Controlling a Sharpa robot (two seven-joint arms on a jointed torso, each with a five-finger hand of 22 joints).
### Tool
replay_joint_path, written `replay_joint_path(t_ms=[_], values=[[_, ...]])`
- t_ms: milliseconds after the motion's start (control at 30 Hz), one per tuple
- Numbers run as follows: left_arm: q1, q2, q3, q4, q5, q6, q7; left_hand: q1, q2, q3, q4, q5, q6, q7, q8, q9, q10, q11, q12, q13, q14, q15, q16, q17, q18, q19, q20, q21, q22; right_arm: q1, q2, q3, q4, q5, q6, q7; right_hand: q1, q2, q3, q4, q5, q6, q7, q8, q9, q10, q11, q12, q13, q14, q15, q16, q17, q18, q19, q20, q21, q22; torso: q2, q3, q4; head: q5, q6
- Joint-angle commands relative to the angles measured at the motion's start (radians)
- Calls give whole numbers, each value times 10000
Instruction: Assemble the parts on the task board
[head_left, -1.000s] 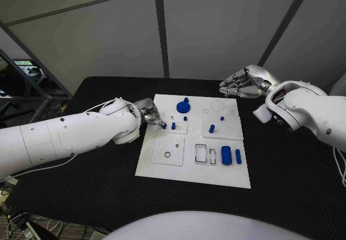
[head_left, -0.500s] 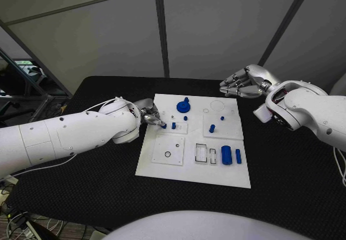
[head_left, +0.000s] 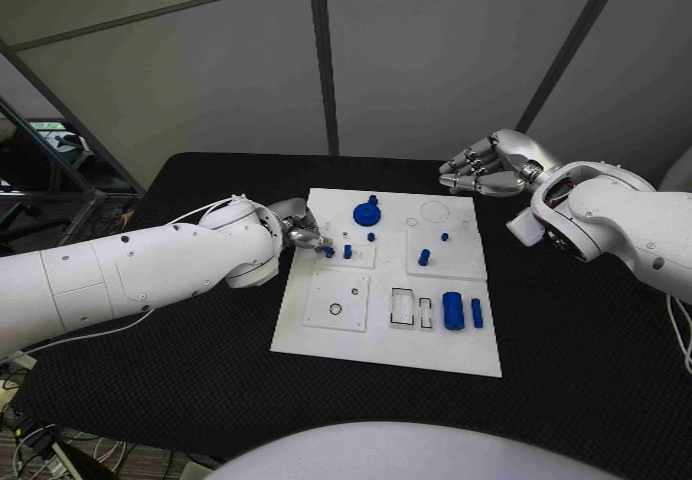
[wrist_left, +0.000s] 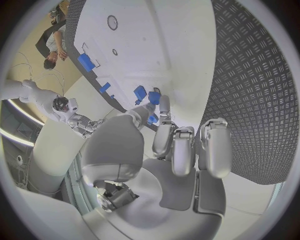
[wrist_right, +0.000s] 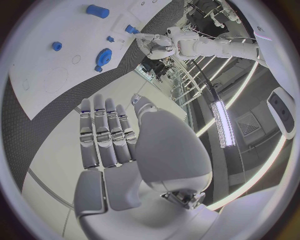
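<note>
the small blue peg (head_left: 329, 252) sits at the left edge of the task board (head_left: 387, 345), just left of centre in the head view, and my left hand (head_left: 300, 232) has its fingertips down on it; from the wrist view my fingers (wrist_left: 164, 112) reach right to the little blue pieces (wrist_left: 145, 95), so i judge i'm pinching that peg to seat it in its raised white block, though the contact itself is too small to be sure of. a second short peg (head_left: 348, 251) stands just beside it. further up the board the blue gear (head_left: 368, 213) sits near the top edge, and toward the lower right the blue cylinder (head_left: 453, 310) and a thin blue bar (head_left: 477, 313) lie side by side near their outlined slots, probably waiting their turn. my right hand (head_left: 483, 167) hangs off the board at upper right over the black table (head_left: 173, 380), fingers curled in loosely, holding nothing, kept clear i think. i can read no writing or brand anywhere.
</note>
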Motion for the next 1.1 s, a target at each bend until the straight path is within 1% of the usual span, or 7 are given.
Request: replay_joint_path(t_ms=[33, 667, 800, 867, 967, 1033, 1100], values=[[-6, 29, -5, -8, -35, 174, -52, -87, -224, -148, 60, -77, -53, 68, -72, -64, -24, 23, 37, 23, 1019, -38, 24, 2629, -310, 629, -54, 53, 2027, 18, -7, 6, 18, -10, -3, 62, -32, 49, 30, -15, 41, -60, 8, 4, 4, -88, 3, 15, -10, -55, -10, -23, -16, 58, 58, 22, -47, -14, -4, -1, -4, -4, -7], [-4, 48, -4, -61, -35, 203, -51, -131, -334, -473, 193, -77, -15, 54, -83, -111, -26, 12, 39, 39, 1019, -47, 24, 2629, -308, 629, -62, 41, 2031, 18, -37, 6, 60, -10, -11, 73, -32, 49, 30, -15, 41, -60, 8, 4, 4, -88, 3, 15, -10, -55, -10, -23, -16, 58, 58, 22, -47, -14, -3, -3, 3, -21, -4], [-4, 28, -3, -18, 3, -21, -10, -185, -386, -874, 361, -86, -27, 70, -116, -163, -102, 32, -45, -78, 1019, -46, 24, 2629, -289, 603, -65, -60, 1997, 18, -37, 6, 58, -10, -10, 78, -32, 49, 30, -15, 41, -60, 8, 4, 4, -88, 3, 15, -10, -55, -10, -23, -16, 58, 58, 22, -47, -14, -3, -5, 7, -21, 7], [-4, -10, -1, 28, 190, -201, 93, -172, -488, -1330, 484, -82, -216, 153, -229, -237, -466, 98, -451, -662, 1019, -26, 24, 2629, -224, 509, -55, -389, 1863, 18, -37, 6, 52, -10, -6, 82, -32, 49, 30, -15, 41, -60, 8, 4, 4, -88, 3, 15, -10, -55, -10, -23, -16, 58, 58, 22, -47, -14, -8, -11, 8, -31, 17], [-4, -112, 13, 106, 658, -440, 475, 68, -480, -1974, 637, -83, -718, 425, -510, -392, -1663, 320, -1824, -2536, 1019, 134, 24, 2629, -95, 281, 58, -1118, 1568, 18, -36, 6, 43, -10, 4, 86, -40, 55, 34, -15, 49, -63, 7, 5, 5, -91, 2, 17, -9, -56, -10, -22, -24, 59, 65, 23, -64, -13, -10, -12, 3, -32, 31], [-4, -211, 43, 177, 1114, -575, 988, 394, -429, -2295, 670, -65, -1163, 638, -745, -512, -2982, 561, -3272, -4366, 795, 317, -370, 2103, 135, -170, 195, -2411, 1037, 18, -38, 6, 37, -10, 12, 93, -52, 63, 42, -14, 62, -67, 6, 7, 5, -97, 1, 20, -8, -59, -11, -21, -36, 59, 75, 25, -88, -13, -14, 0, 0, -50, 46], [-3, -312, 67, 252, 1538, -625, 1607, 798, -379, -2560, 668, -62, -1520, 856, -924, -617, -3846, 719, -4182, -5362, 282, 501, -1181, 1100, 425, -812, 345, -4080, 335, 18, -38, 6, 29, -10, 20, 99, -52, 63, 42, -14, 62, -67, 6, 7, 5, -97, 1, 20, -8, -59, -11, -21, -36, 59, 75, 25, -88, -13, -13, -3, 7, -63, 67]])
